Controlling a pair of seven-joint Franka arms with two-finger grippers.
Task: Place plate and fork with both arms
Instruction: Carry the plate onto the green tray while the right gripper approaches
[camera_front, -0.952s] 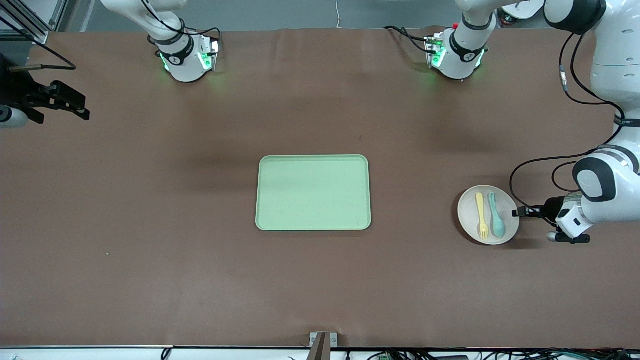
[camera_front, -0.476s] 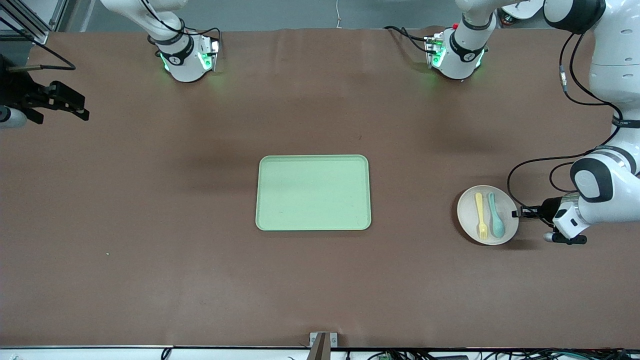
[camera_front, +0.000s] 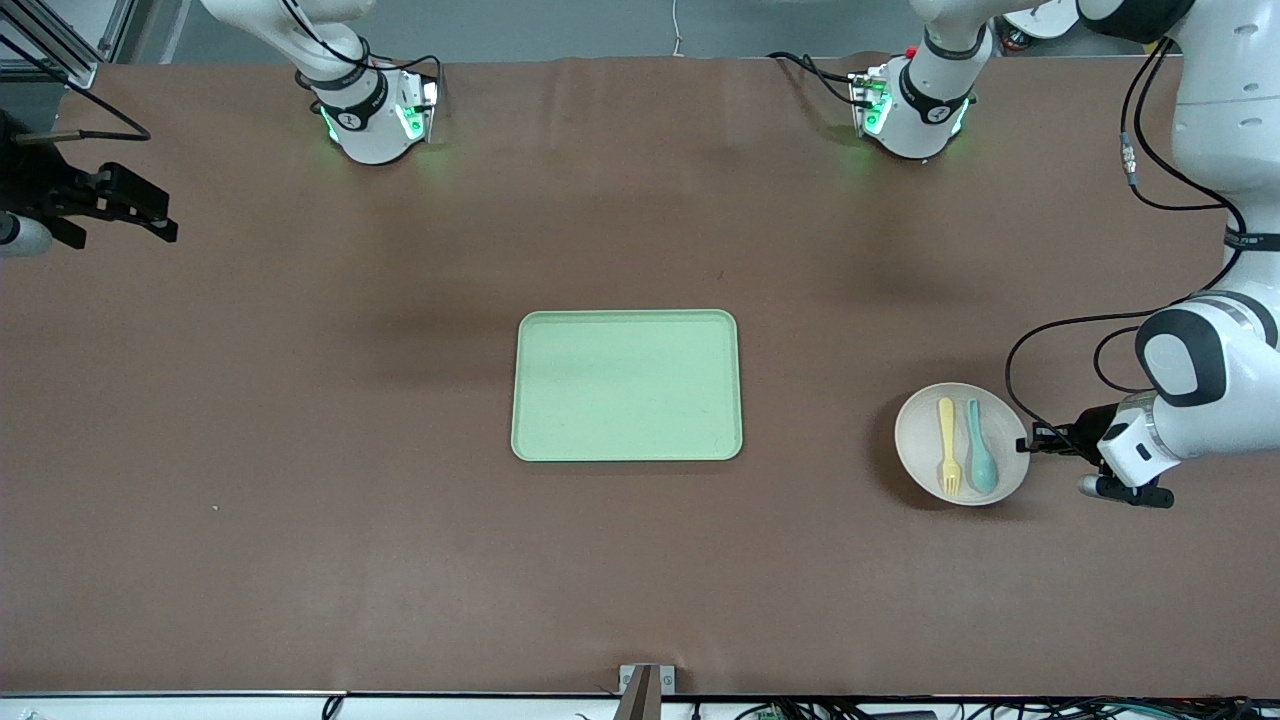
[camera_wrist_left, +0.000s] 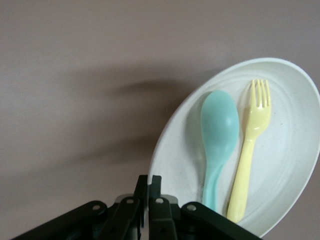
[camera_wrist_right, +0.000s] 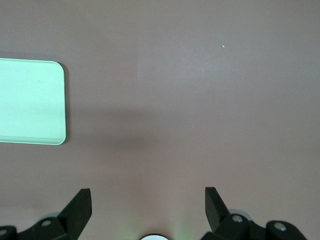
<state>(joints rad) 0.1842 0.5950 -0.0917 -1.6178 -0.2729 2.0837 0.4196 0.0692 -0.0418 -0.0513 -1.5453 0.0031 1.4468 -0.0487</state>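
The off-white plate (camera_front: 915, 440) is at the left arm's end of the table, tilted slightly, with a shadow under it. The pale-yellow fork (camera_front: 947, 446) and a teal spoon (camera_front: 981, 460) lie side by side in it. My left gripper (camera_front: 1030, 443) is shut on the plate's rim on the side away from the tray. In the left wrist view the gripper (camera_wrist_left: 149, 183) pinches the rim of the plate (camera_wrist_left: 295, 135), with the fork (camera_wrist_left: 250, 150) and spoon (camera_wrist_left: 219, 125) on it. My right gripper (camera_front: 150, 215) waits open and empty, raised over the right arm's end of the table; it also shows in the right wrist view (camera_wrist_right: 147, 200).
The light-green tray (camera_front: 627, 385) lies empty in the middle of the table, and its corner shows in the right wrist view (camera_wrist_right: 30, 100). The arm bases (camera_front: 375, 110) stand along the table's edge farthest from the front camera. Brown tabletop lies between plate and tray.
The left gripper has lifted the plate a little and shifted it slightly toward the tray, with fork and spoon riding on it. The right arm has not moved.
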